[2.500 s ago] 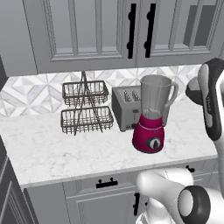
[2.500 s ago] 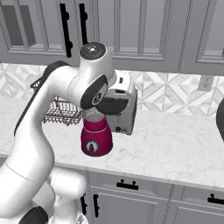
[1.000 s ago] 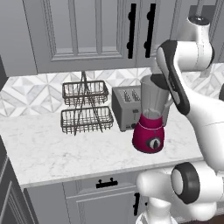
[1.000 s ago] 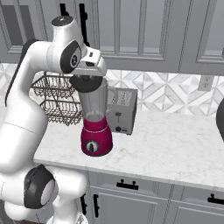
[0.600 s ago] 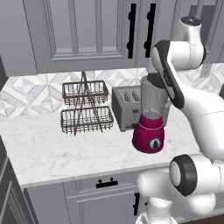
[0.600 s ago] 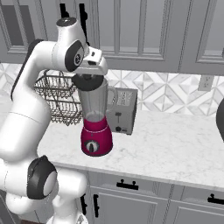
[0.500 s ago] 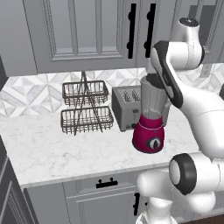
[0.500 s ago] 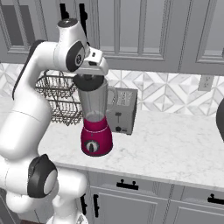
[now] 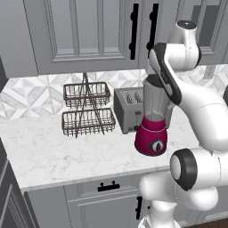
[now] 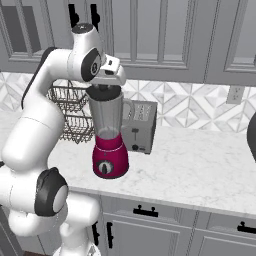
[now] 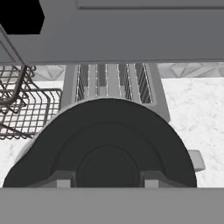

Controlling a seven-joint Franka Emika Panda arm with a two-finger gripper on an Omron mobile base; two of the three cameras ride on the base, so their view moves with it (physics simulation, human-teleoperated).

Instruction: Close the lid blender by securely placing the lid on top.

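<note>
Now the pincer (image 10: 104, 88) hangs right over the mouth of the blender (image 10: 108, 135), its jaws well apart and clamped on the lid (image 11: 105, 151). From the hand camera the lid is a dark round disc directly below the pincer, with the two finger tips (image 11: 61, 180) at about 9 and 3 o'clock of the raised centre knob. Seen from the right base camera, the lid (image 10: 104, 92) sits level at the jar's rim, just under the hand; whether it is fully seated cannot be told. From the left base camera the arm's forearm crosses in front of the jar top, so the lid is partly hidden there.

Below the lid, the blender (image 9: 154, 124) stands upright on the desk (image 9: 53, 153), clear grey jar above a magenta base with a dark dial facing forward; the jar's handle points toward the toaster (image 10: 139, 126) in the right base view.

Just behind the blender, at 12 o'clock in the hand view, is the toaster (image 11: 110, 83), slots upward. At 9 to 10 o'clock of it lies a two-tier wire basket (image 9: 87, 111), near the toaster but apart from it. Grey cabinets (image 9: 75, 35) hang above, over a patterned backsplash (image 10: 195, 107).
</note>
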